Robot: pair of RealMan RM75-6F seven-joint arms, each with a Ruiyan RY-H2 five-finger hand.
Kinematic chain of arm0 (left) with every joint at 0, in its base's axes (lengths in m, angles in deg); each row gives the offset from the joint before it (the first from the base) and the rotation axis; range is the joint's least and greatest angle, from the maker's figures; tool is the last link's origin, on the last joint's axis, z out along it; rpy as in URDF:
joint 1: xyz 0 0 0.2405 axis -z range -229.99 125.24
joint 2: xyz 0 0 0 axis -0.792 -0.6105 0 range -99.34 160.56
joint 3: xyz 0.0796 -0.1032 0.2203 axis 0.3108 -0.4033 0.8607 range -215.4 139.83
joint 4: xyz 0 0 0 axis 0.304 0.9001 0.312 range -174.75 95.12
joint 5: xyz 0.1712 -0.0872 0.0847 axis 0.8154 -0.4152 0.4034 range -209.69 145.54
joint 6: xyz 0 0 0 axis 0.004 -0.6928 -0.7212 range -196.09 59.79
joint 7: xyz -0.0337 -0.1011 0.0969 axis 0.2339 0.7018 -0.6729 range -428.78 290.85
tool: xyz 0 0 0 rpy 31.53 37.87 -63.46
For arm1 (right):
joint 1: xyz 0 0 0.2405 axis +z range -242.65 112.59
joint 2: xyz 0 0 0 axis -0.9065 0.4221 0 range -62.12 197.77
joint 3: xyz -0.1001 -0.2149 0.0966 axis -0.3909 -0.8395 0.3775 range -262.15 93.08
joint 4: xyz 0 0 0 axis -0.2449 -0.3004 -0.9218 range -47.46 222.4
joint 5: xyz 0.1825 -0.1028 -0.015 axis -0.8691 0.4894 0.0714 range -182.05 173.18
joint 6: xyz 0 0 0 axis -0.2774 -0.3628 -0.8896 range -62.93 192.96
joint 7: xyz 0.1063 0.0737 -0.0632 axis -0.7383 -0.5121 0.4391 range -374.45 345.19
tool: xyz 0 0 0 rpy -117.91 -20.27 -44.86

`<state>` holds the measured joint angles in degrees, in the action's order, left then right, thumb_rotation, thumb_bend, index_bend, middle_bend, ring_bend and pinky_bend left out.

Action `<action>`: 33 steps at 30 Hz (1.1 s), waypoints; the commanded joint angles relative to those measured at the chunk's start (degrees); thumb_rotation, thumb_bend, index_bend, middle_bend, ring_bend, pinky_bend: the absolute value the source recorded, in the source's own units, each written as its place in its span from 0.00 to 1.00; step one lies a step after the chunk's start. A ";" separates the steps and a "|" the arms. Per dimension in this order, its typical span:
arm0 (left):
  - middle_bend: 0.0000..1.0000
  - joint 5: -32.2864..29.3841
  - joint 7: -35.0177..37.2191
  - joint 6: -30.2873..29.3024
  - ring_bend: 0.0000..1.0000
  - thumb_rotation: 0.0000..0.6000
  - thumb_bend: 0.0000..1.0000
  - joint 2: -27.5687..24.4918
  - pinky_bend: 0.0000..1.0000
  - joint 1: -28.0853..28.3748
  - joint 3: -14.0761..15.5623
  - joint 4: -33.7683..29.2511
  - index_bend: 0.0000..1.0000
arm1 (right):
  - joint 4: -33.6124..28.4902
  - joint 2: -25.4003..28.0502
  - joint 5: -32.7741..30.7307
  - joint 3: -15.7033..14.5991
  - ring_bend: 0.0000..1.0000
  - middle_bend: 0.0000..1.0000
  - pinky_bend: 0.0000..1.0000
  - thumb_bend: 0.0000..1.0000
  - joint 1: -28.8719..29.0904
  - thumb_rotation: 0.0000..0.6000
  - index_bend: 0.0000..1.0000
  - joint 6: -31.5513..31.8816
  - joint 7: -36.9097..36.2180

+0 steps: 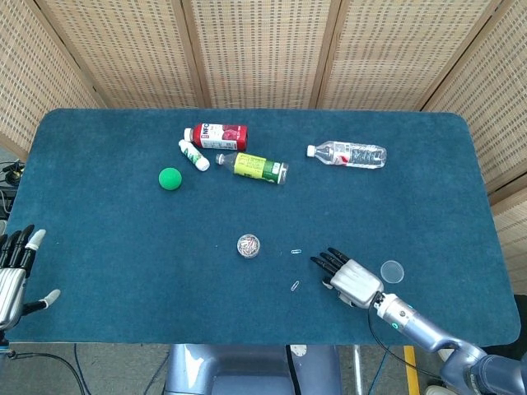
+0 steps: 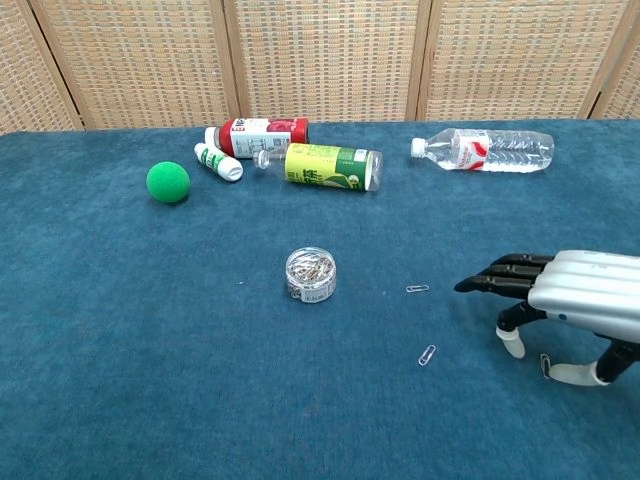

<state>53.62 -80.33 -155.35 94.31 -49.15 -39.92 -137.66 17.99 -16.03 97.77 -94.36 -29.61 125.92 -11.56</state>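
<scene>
My right hand (image 1: 350, 278) hovers low over the blue table (image 1: 123, 247) near its front edge, palm down, fingers spread and pointing left, holding nothing. In the chest view the right hand (image 2: 572, 299) has its thumb beside a loose paper clip (image 2: 545, 365). Two more paper clips (image 2: 427, 355) (image 2: 417, 289) lie just left of its fingertips. A clear round box of paper clips (image 1: 249, 245) (image 2: 311, 273) stands further left. A clear lid (image 1: 393, 271) lies right of the hand. My left hand (image 1: 12, 276) stays at the table's left edge, fingers apart and empty.
At the back lie a red bottle (image 1: 218, 135), a small white and green bottle (image 1: 194, 155), a yellow-green bottle (image 1: 257, 167) and a clear water bottle (image 1: 350, 154). A green ball (image 1: 170, 178) sits left of them. Woven screens stand behind the table.
</scene>
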 commanded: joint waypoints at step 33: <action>0.00 -0.32 0.08 0.51 0.00 1.00 0.00 0.02 0.00 0.18 0.08 0.06 0.00 | 6.14 -3.44 0.95 0.23 0.00 0.04 0.02 0.40 -0.08 1.00 0.50 1.39 -2.19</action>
<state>53.30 -80.25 -154.84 94.33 -48.97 -39.84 -137.59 24.01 -19.37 98.81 -94.22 -29.65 127.21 -13.65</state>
